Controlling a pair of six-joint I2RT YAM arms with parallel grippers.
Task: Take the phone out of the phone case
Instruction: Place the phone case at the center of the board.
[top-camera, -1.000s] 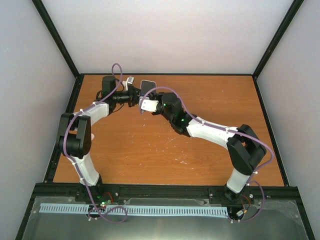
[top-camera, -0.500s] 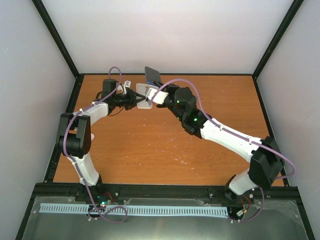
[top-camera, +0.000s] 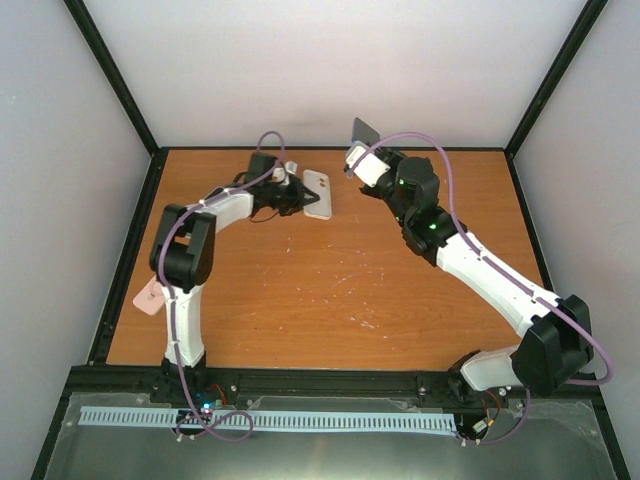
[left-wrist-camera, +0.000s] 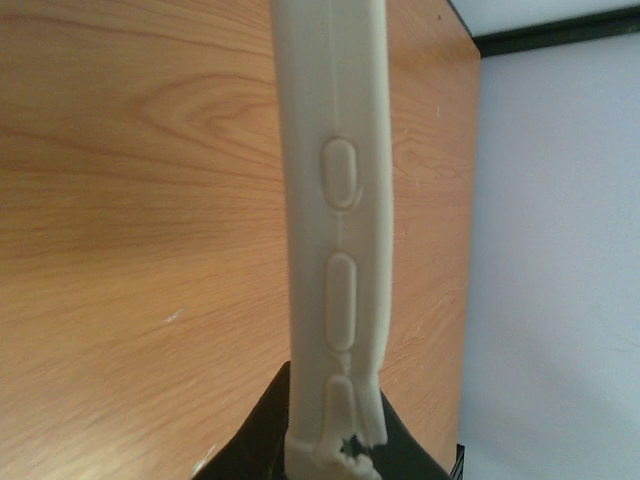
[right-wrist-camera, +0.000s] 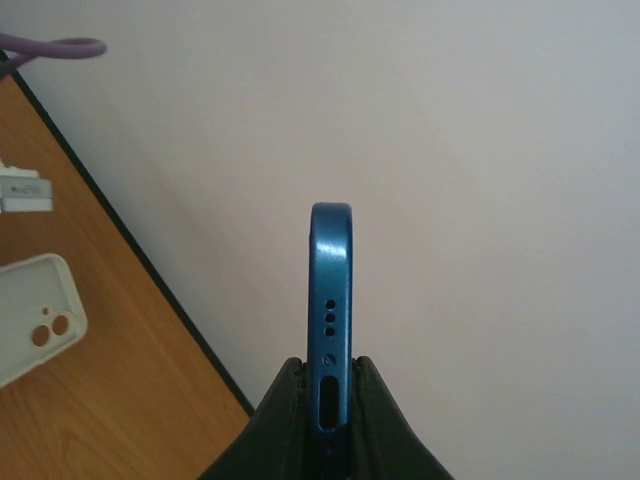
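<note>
The pink thing (top-camera: 147, 298) half hidden behind your left arm (top-camera: 184, 318), you cannot identify it. Your left gripper (top-camera: 296, 197), stretched far, is closed tight on one long side of the white phone case (top-camera: 319, 193). Your right gripper (top-camera: 360, 160), high near the back wall (top-camera: 330, 70), pinches the blue phone (top-camera: 365, 132) upright, well apart from the case.

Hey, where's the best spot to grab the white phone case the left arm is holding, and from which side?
Probably its free long side, away from the left gripper, coming in from the right. The phone case is a thin empty shell sticking out past the shut jaws, so that side looks clear for a pinch across its flat faces.
</note>
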